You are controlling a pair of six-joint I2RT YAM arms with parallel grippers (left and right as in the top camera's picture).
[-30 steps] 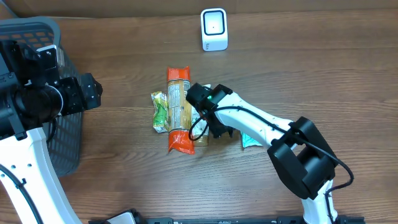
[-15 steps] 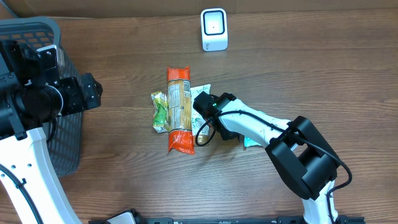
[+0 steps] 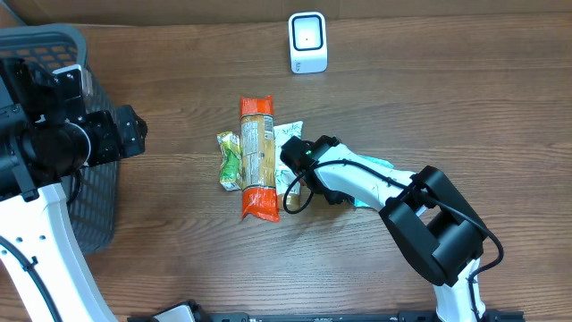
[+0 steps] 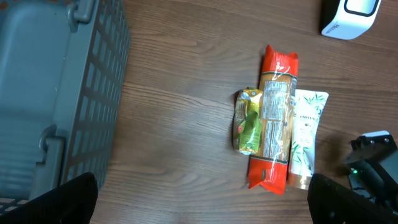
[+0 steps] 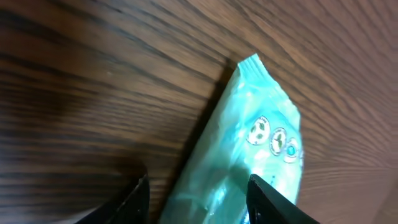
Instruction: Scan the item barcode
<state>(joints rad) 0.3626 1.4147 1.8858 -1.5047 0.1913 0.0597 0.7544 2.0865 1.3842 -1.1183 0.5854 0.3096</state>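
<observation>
A teal packet [image 5: 249, 149] lies on the wooden table, running between the fingers of my right gripper [image 5: 199, 199]. The jaws stand apart, with a dark gap between the left finger and the packet. From overhead, the right gripper [image 3: 329, 191] sits low over the teal packet [image 3: 379, 167], which is mostly hidden by the arm. The white scanner [image 3: 307, 42] stands at the back of the table. My left gripper [image 4: 199, 208] hangs open high above the table, holding nothing.
An orange-red noodle packet [image 3: 256, 161], a green snack packet [image 3: 231, 161] and a white tube [image 3: 288, 136] lie side by side just left of the right gripper. A grey basket [image 3: 54, 54] stands at the far left under the left arm.
The right wrist has slid a little toward the near right, away from the tube and over the teal packet. More of the packet shows behind the arm. The left arm has not moved.
</observation>
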